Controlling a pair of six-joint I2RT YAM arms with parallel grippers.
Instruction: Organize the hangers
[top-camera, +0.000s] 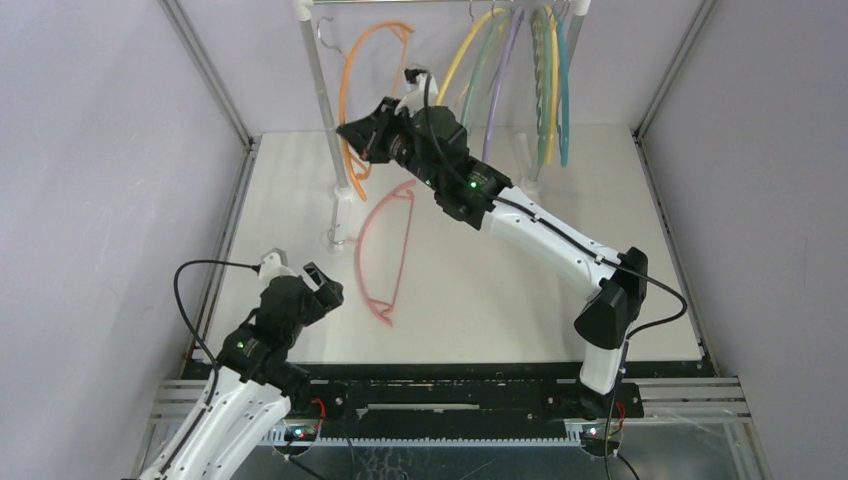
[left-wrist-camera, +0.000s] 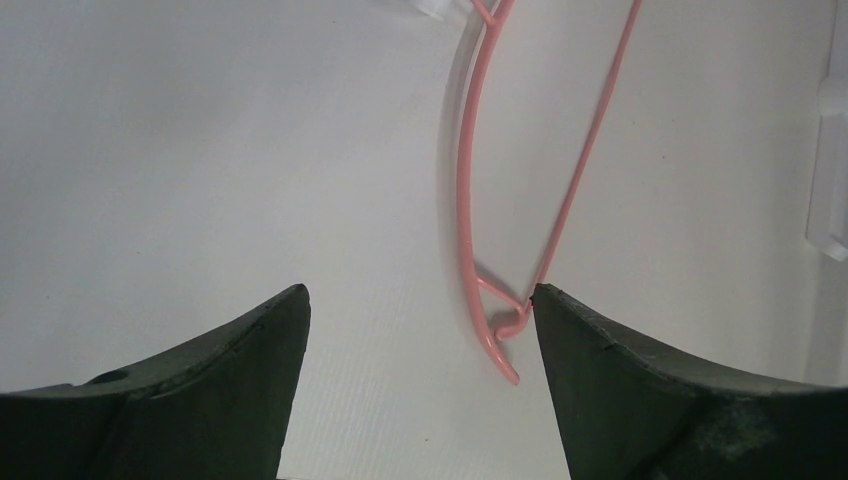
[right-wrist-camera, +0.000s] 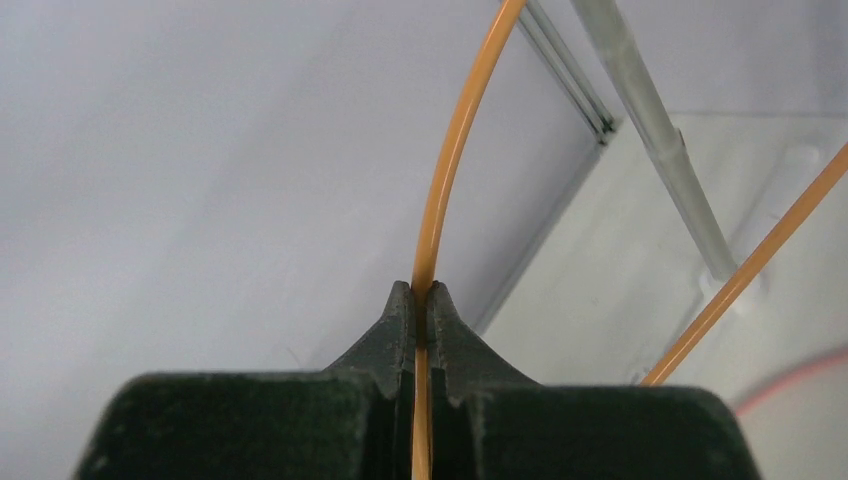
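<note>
My right gripper (top-camera: 350, 133) is shut on the orange hanger (top-camera: 347, 85), held up near the rail's left end; its thin orange rod (right-wrist-camera: 440, 190) is pinched between my jaws in the right wrist view. The pink hanger (top-camera: 383, 250) lies flat on the white table. My left gripper (top-camera: 325, 290) is open and empty just left of its near end; the pink hanger's end (left-wrist-camera: 500, 325) lies beside my right finger (left-wrist-camera: 640, 380). Several hangers in yellow (top-camera: 462, 60), green (top-camera: 482, 75), lilac (top-camera: 503, 75) and teal (top-camera: 562, 90) hang from the rail's right part.
The rail frame's left metal post (top-camera: 325, 100) stands on a white foot (top-camera: 341, 196) at the table's back left, close to the orange hanger. The post (right-wrist-camera: 655, 130) also shows in the right wrist view. Grey walls enclose the table on three sides.
</note>
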